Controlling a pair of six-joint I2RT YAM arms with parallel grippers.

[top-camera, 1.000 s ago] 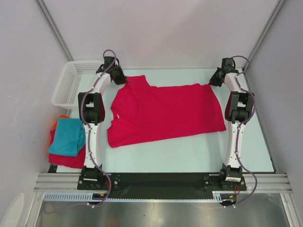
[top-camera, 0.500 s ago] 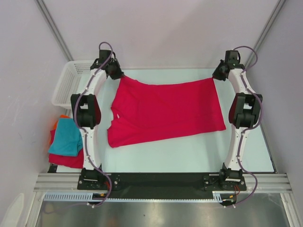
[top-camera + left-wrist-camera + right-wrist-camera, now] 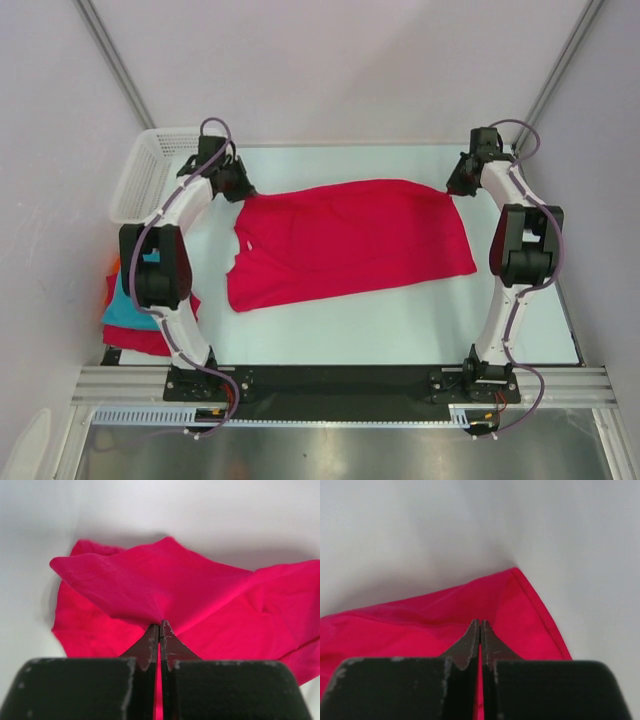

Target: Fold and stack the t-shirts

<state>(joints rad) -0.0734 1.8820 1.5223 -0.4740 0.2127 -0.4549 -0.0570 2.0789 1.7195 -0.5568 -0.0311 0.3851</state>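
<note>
across mid-table the large crimson t-shirt (image 3: 350, 240) is spread flat, not yet folded, with its far corners pinched tight by the left gripper (image 3: 240, 187) at 10 o'clock and the right gripper (image 3: 455, 185) at 2 o'clock. a folded stack (image 3: 130, 338) of teal and red shirts is seen at 8 o'clock, so this fold and its stacking are judged left. compared with half a second ago, the left corner has been carried toward 6 o'clock and the far hem now bows.
</note>
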